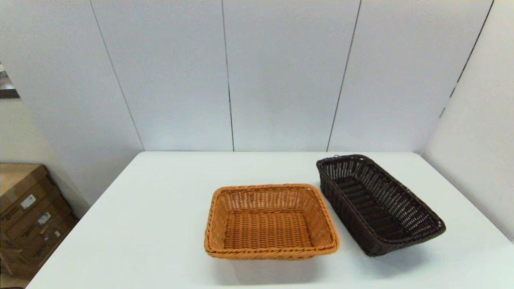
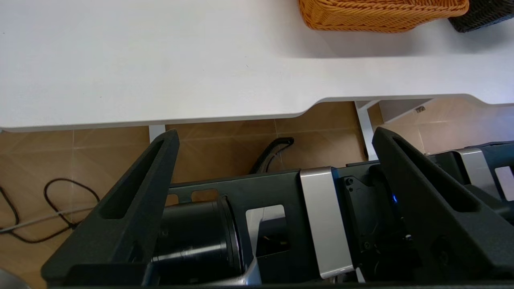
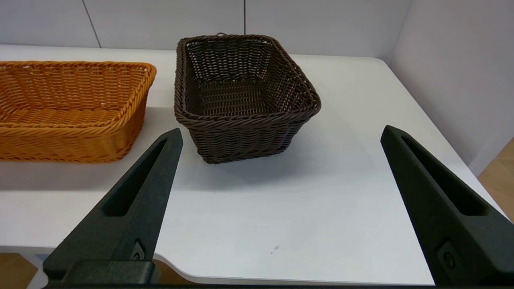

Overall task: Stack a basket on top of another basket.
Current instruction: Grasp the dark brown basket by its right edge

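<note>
The dark brown basket (image 1: pixel 377 202) rests on the white table (image 1: pixel 160 208) at the right, turned at an angle. Just left of it, near the middle, is the orange-tan basket (image 1: pixel 270 220), standing apart from it. Both are empty. My right gripper (image 3: pixel 281 134) is open and hovers at the table's near edge, a short way in front of the dark basket (image 3: pixel 241 94), with the orange basket (image 3: pixel 72 108) off to one side. My left gripper (image 2: pixel 275 138) is open and moving above table height, out past the front edge, over the robot's base; the orange basket (image 2: pixel 381 14) shows far off. Neither gripper appears in the head view.
White wall panels close off the table at the back and right (image 1: pixel 474 160). Cardboard boxes (image 1: pixel 28 216) sit on the floor at the far left. Cables (image 2: pixel 48 208) lie on the tiled floor under the table.
</note>
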You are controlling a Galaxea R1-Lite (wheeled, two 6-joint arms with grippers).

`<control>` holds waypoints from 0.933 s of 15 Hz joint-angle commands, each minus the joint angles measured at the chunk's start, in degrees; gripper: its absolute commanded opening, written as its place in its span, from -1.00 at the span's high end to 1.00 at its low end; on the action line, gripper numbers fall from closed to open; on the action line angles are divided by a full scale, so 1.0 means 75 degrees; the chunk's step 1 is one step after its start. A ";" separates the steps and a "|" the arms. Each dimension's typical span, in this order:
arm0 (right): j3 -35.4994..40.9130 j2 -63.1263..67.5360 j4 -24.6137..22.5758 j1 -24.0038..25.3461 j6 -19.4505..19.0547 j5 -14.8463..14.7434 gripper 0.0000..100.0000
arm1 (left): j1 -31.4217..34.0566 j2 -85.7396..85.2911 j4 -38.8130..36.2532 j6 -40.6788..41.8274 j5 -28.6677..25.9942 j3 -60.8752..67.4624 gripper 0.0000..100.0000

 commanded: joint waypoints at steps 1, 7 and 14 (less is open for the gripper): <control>0.0012 0.0010 -0.0001 0.0000 -0.0001 0.0003 -1.00 | 0.0010 -0.1427 0.0299 -0.0011 -0.0002 0.0200 -1.00; 0.0000 0.0010 -0.0001 0.0000 -0.0001 -0.0020 -1.00 | 0.0010 -0.2388 -0.0826 0.0821 0.0865 0.1665 -1.00; 0.0012 0.0010 -0.0001 0.0000 -0.0001 -0.0009 -1.00 | 0.0010 -0.2388 -0.6498 0.1079 0.1393 0.4899 -1.00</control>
